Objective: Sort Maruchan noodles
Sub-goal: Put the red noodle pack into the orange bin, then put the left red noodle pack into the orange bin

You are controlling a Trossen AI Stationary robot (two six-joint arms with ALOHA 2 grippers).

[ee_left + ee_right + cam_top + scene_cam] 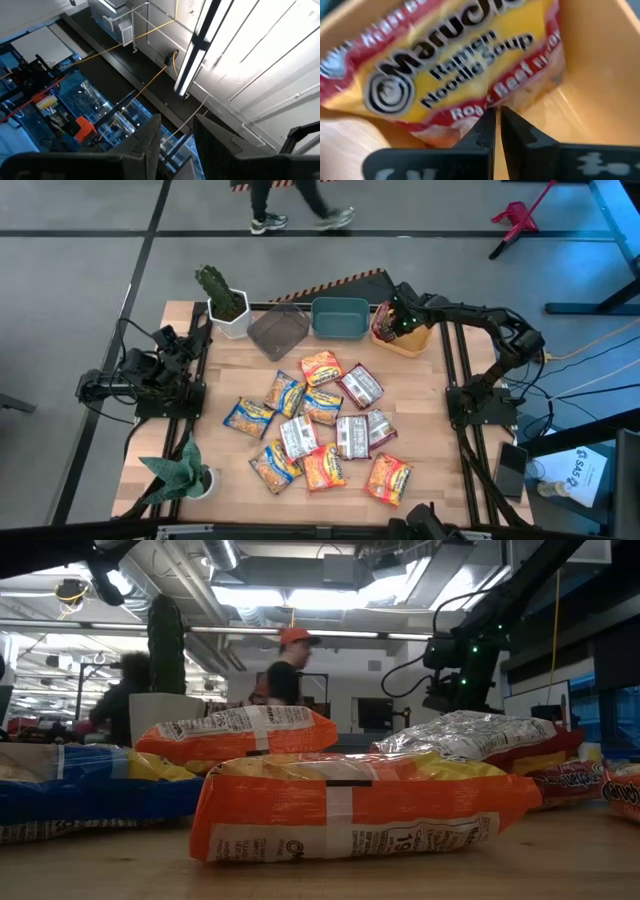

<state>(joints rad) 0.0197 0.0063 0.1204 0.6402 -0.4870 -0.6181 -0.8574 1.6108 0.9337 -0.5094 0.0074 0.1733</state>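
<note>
Several Maruchan noodle packets (320,420) lie flat in a loose heap on the middle of the wooden table; the nearest orange one shows in the low view (350,805). My right gripper (396,320) is over the yellow bin (412,343) at the far right, shut and empty, against a red-and-yellow packet (455,60) that lies in the bin. My left gripper (198,332) waits at the table's left edge, pointing up, its fingers (150,145) slightly apart and empty. My right gripper is at the red-and-yellow packet's edge (482,106) with nothing between the two fingertips, which come from above and slant down into the yellow bin. The tips hide the exact place of contact. The packet lies tilted against the bin's wall and floor.
A grey bin (278,330) and a teal bin (340,318) stand at the far edge beside the yellow one. A cactus in a white pot (222,305) stands far left, another plant (185,470) near left. People move beyond the table (285,670).
</note>
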